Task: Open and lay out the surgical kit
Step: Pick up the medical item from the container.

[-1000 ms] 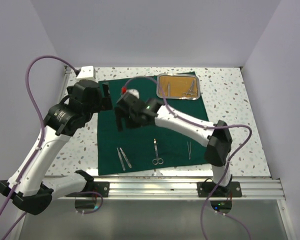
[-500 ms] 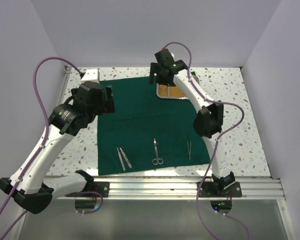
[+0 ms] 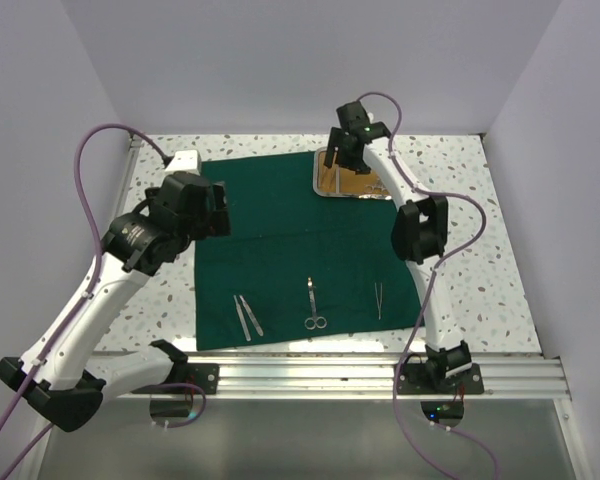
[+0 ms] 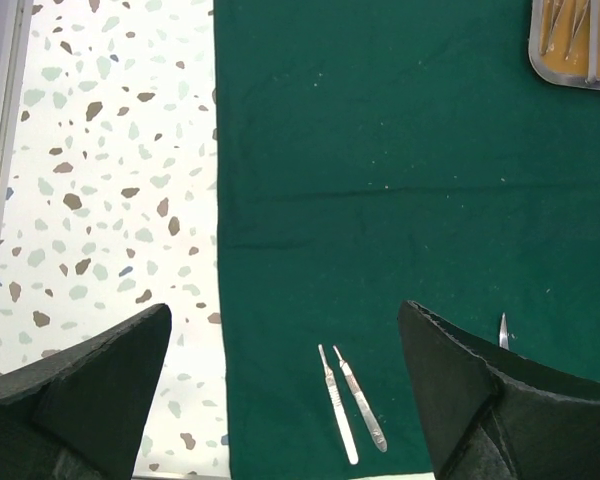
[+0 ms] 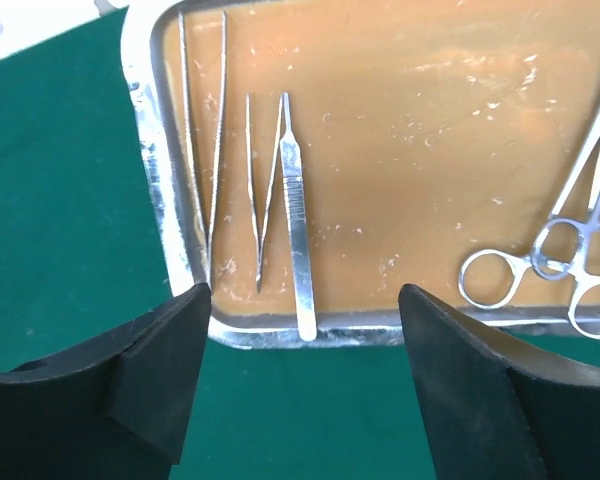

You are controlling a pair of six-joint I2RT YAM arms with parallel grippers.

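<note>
Lowering the right gripper (image 5: 302,305), jaws spread, onto the flat handle (image 5: 294,220) at twelve o'clock should spare the tweezers (image 5: 259,262). The left gripper (image 4: 285,330) gapes too.

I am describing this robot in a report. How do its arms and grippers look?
The left arm and right arm have white links with black joints. A purple cable loops along each. The left gripper and right gripper are black, each with two broad wedge-shaped fingers.
</note>
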